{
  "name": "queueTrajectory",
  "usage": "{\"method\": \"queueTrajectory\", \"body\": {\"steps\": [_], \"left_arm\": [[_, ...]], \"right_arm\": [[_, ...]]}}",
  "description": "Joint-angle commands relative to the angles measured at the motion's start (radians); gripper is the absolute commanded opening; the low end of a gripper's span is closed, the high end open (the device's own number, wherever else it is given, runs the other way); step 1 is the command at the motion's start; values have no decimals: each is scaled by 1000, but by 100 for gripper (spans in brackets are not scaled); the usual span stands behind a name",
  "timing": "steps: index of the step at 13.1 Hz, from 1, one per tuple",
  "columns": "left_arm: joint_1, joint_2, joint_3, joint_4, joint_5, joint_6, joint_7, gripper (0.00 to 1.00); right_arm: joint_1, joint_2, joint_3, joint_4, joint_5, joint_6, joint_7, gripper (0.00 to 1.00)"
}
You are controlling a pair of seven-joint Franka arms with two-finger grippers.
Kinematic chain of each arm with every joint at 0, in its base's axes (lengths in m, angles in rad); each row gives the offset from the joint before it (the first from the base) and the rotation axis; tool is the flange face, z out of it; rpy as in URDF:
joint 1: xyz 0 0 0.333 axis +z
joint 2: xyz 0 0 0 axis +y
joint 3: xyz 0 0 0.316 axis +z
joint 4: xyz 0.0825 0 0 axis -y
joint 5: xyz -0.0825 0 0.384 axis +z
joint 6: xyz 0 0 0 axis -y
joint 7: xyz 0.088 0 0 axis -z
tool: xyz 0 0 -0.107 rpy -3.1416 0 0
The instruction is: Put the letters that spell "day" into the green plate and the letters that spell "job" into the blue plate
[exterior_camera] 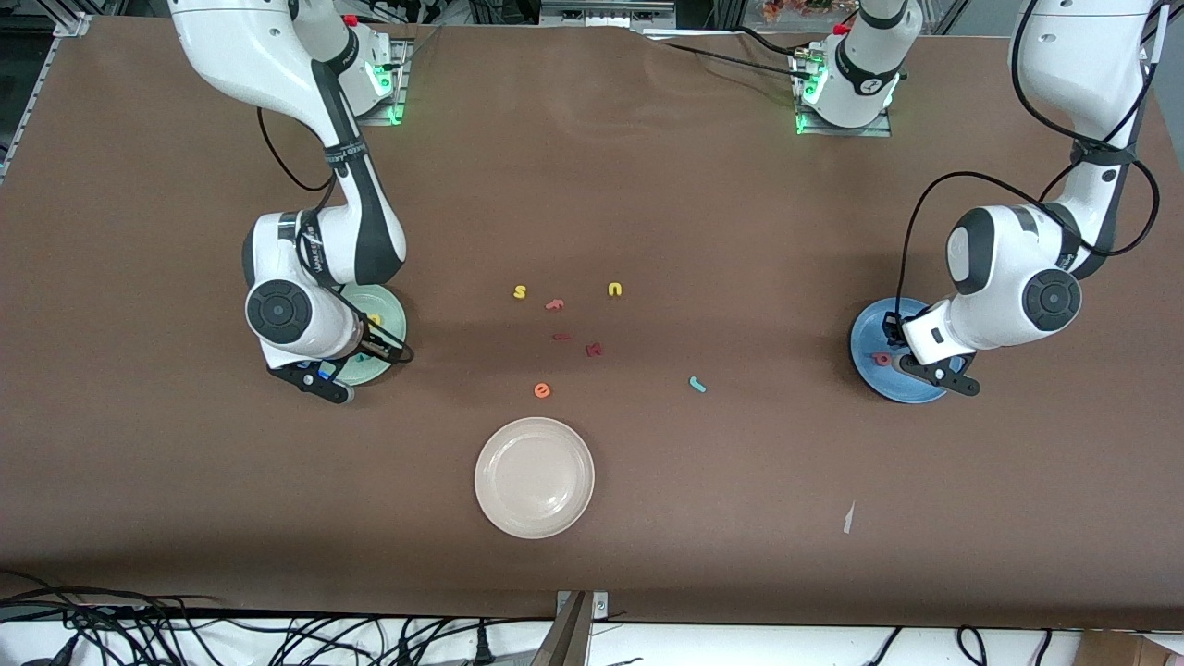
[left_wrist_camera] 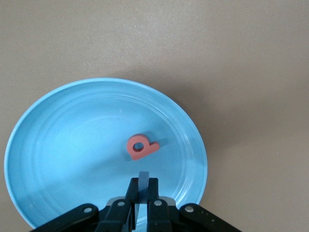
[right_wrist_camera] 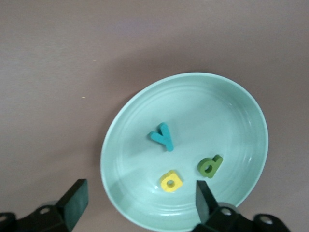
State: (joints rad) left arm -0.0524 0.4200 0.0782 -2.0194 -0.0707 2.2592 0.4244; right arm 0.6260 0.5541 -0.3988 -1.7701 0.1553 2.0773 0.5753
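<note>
Grip of the left gripper (left_wrist_camera: 143, 187) was closed on what was probably the blue o (left_wrist_camera: 143, 175), held over the blue plate (left_wrist_camera: 58, 145). The teal j (exterior_camera: 696, 384) was seen at nine o'clock of that plate in the front view, nearer the left arm. The right gripper (right_wrist_camera: 140, 203) was held wide over the green plate (right_wrist_camera: 217, 106).

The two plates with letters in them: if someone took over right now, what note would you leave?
Right gripper: open, over the green plate; teal y, yellow a, green d lie in it, so "day" is done.
Left gripper: shut on a blue letter, over the blue plate; pink b lies in it.
Left: release that letter, then fetch the teal j from the table.
</note>
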Motion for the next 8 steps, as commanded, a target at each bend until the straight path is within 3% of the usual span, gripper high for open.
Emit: {"method": "queueTrajectory", "body": {"steps": [1,5,8], "left_arm": [[-3,-3,0,1,28,-6,14,54],[-24,-4,-21,4,-1,-4,-1,59],[-99,-7,-46,16,-205,6,-4,59]], "right_arm": [[-3,-107,2,-3,18,-75,-66,100],[-8,-219,-40,99,15,-286,-263,100],[-8,-247,-104,287,0,-527,-385,100]]}}
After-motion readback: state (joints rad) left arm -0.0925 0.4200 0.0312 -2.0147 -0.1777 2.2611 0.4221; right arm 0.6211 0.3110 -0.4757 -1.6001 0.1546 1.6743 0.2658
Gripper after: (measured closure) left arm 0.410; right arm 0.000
